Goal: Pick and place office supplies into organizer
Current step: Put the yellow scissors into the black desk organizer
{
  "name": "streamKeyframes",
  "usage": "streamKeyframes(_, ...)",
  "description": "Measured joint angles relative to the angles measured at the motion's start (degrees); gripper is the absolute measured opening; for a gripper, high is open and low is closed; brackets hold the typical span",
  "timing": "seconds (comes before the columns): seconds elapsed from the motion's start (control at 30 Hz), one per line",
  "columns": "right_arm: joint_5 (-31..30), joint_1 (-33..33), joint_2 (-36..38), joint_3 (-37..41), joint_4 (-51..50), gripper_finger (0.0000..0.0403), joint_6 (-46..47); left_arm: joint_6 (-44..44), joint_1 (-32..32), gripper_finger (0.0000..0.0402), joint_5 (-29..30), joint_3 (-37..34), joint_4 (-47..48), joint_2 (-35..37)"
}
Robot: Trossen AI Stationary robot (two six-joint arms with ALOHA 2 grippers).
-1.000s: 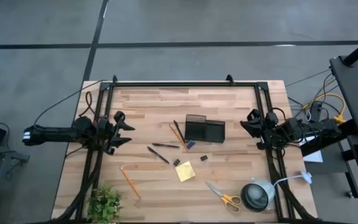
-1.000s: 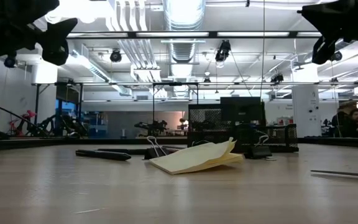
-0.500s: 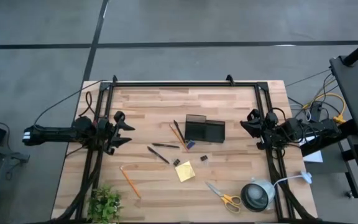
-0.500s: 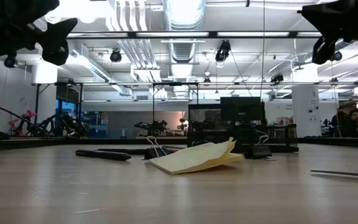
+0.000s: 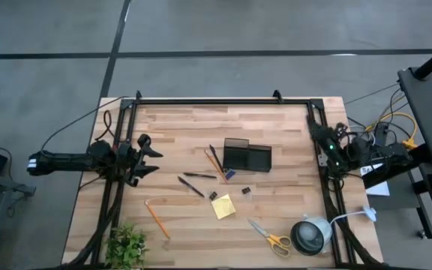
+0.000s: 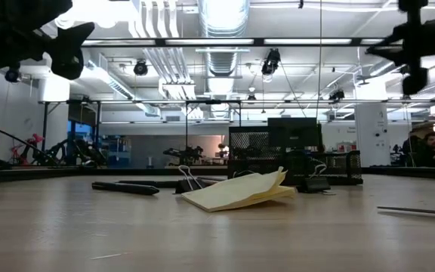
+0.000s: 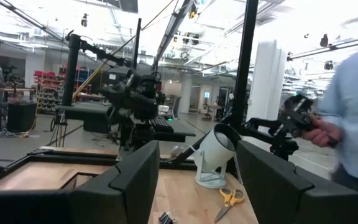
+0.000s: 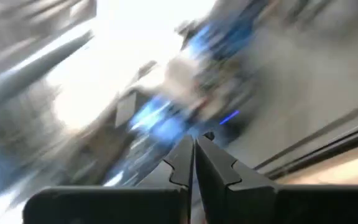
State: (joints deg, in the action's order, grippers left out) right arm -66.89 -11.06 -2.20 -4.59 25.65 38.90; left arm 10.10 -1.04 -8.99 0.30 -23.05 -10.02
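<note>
- On the wooden surface (image 5: 178,127), the black organizer (image 5: 247,157) stands near the middle, with the supplies scattered around it.
- An orange pencil and a pen (image 5: 216,162) lie against the organizer's left side; two thin black pens (image 5: 193,181) lie farther left of it, long axes running roughly toward the left arm.
- A yellow sticky-note pad (image 5: 224,206) and small binder clips (image 5: 245,193) sit just in front of the organizer; a lone orange pencil (image 5: 156,218) lies well off to its front left, and yellow-handled scissors (image 5: 270,236) rest to its front right, beside the grey-white lamp (image 5: 310,235).
- Left tool (image 5: 150,158) hovers at the surface's left edge, fingers spread apart, nothing between them; judging by position, it is the nearer arm to the pens.
- Right tool (image 5: 311,122) sits at the right edge, its fingers (image 8: 194,163) pressed together and empty.
- Compared with a second ago, the right arm has swung so that its tool points toward the back of the surface; the left arm and every supply remain where they were.
</note>
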Motion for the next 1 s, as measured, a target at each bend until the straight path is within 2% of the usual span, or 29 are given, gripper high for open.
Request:
streamKeyframes(0.07, 0.8, -0.7, 0.7, -0.9, -0.1, 0.0008, 1.9, 0.0, 0.0, 0.0201, 0.0, 0.0, -0.1, 0.0)
streamKeyframes(0.17, 8.7, -0.5, -2.8, -1.6, 0.1, 0.0009, 4.7, 0.0, 0.0, 0.0201, 0.0, 0.0, 0.0, 0.0)
streamKeyframes(0.27, 19.0, -0.6, -11.3, -3.4, -0.7, 0.0008, 10.8, 0.0, 0.0, 0.0201, 0.0, 0.0, -0.1, -0.1)
streamKeyframes(0.37, 26.6, -0.7, -23.8, -9.5, -4.6, 0.0008, 14.9, 0.0, 0.0, 0.0201, 0.0, 0.0, 0.0, 0.0)
streamKeyframes(0.43, 31.1, -0.7, -31.5, -16.0, -17.2, 0.0008, 18.0, 0.0, 0.0, 0.0201, 0.0, 0.0, -0.1, 0.0)
streamKeyframes(0.57, 42.6, 0.4, -42.6, -33.4, -53.1, 0.0008, 23.8, 0.0, 0.0, 0.0201, 0.0, 0.0, 0.0, 0.0)
streamKeyframes(0.63, 45.2, 0.4, -48.0, -40.7, -70.0, 0.0008, 27.4, 0.0, 0.0, 0.0201, 0.0, 0.0, 0.0, 0.0)
streamKeyframes(0.7, 45.1, 0.5, -52.9, -48.1, -81.2, 0.0008, 29.6, 0.0, 0.0, 0.0201, 0.0, 0.0, 0.0, 0.0)
streamKeyframes(0.8, 46.3, 0.3, -58.9, -57.3, -92.2, 0.0008, 31.5, 0.0, 0.0, 0.0201, 0.0, 0.0, 0.0, 0.0)
streamKeyframes(0.9, 53.3, -0.4, -65.0, -64.3, -95.0, 0.0008, 32.8, 0.0, 0.0, 0.0201, 0.0, 0.0, -0.1, 0.0)
streamKeyframes(1.0, 63.0, -0.4, -69.7, -68.3, -95.8, 0.0008, 21.1, 0.0, 0.0, 0.0201, 0.0, 0.0, 0.0, 0.0)
